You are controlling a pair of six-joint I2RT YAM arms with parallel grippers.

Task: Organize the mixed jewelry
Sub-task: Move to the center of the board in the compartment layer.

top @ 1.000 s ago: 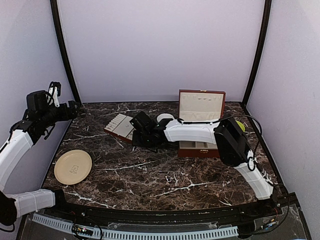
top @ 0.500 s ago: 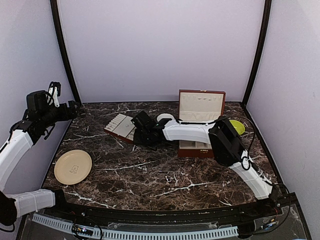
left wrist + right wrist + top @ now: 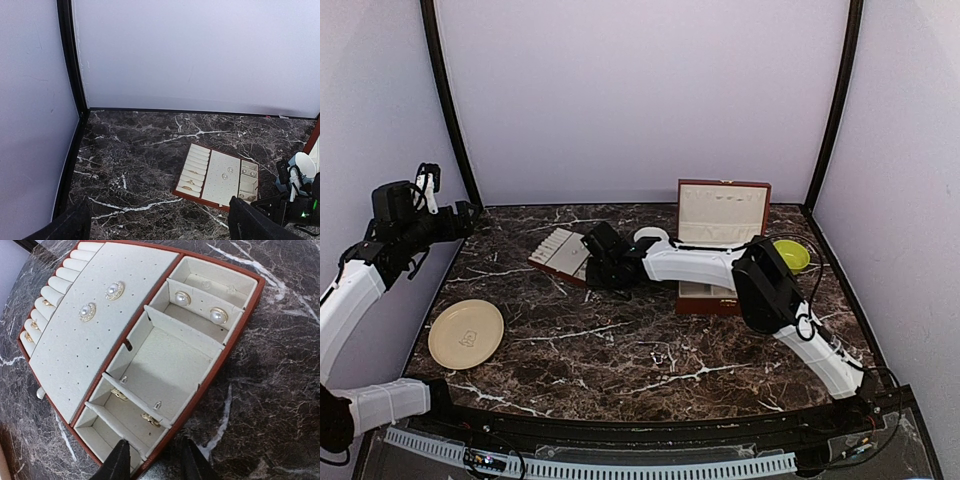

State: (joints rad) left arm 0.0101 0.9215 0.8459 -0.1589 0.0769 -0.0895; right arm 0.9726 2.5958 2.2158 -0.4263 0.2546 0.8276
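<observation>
Mixed jewelry sits in the tray beyond the right tool, half-open, empty, astride the rim.

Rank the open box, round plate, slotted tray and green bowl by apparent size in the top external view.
1. open box
2. round plate, though it lies nearer the camera than the tray
3. slotted tray, partly hidden by the right arm
4. green bowl, also partly hidden
</observation>
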